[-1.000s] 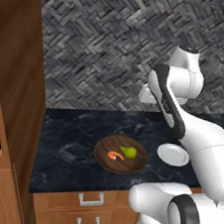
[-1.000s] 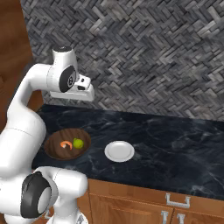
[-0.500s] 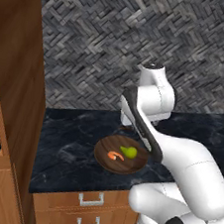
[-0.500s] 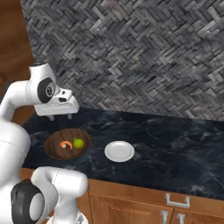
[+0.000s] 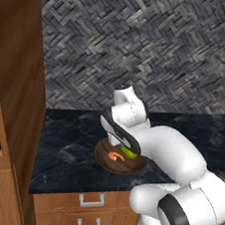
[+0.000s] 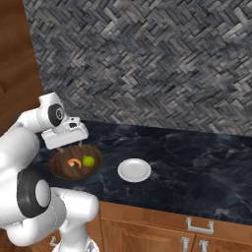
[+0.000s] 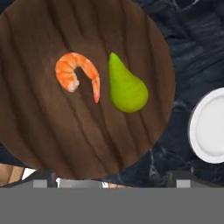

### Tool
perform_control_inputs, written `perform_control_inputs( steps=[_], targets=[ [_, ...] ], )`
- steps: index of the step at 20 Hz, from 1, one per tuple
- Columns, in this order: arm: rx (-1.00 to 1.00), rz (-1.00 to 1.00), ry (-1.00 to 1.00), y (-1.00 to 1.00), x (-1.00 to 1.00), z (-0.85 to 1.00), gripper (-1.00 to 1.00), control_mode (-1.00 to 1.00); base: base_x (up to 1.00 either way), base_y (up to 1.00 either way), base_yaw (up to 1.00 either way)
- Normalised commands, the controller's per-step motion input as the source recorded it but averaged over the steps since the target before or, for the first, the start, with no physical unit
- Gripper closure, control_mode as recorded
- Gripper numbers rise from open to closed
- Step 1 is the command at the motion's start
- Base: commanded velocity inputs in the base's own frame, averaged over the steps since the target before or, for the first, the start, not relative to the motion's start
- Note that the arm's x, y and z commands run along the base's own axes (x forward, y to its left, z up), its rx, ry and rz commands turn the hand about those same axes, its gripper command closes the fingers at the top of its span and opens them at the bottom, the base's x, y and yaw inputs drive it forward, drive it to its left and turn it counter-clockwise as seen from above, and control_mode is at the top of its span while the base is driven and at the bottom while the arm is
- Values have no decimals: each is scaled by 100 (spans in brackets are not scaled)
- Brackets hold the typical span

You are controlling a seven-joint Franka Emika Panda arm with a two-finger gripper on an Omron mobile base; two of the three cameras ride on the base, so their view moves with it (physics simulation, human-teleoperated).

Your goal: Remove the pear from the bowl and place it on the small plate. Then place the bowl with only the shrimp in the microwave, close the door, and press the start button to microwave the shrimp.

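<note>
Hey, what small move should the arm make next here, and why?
Probably lower the open tool onto the pear. It hangs over the bowl holding nothing, while the pear lies beside the shrimp, and the small plate sits bare next to the bowl.

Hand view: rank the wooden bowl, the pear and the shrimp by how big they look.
1. Wide dark-brown wooden bowl, largest by far.
2. Yellow-green pear.
3. Thin curved orange shrimp, smallest.
</note>
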Motion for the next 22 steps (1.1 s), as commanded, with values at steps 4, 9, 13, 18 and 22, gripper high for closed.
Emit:
perform_control_inputs(
  steps=[4, 9, 13, 18, 22],
  targets=[
    [0, 19, 3, -25, 34, -51, -100, -100, 0, 0, 0],
    [0, 18, 9, -16, 31, -59, -100, -100, 0, 0, 0],
    [0, 16, 8, -8, 28, -61, -100, -100, 0, 0, 0],
    [0, 13, 1, -4, 30, -32, -100, -100, 0, 0, 0],
    [0, 10, 0, -2, 8, -16, -100, -100, 0, 0, 0]
  ],
)
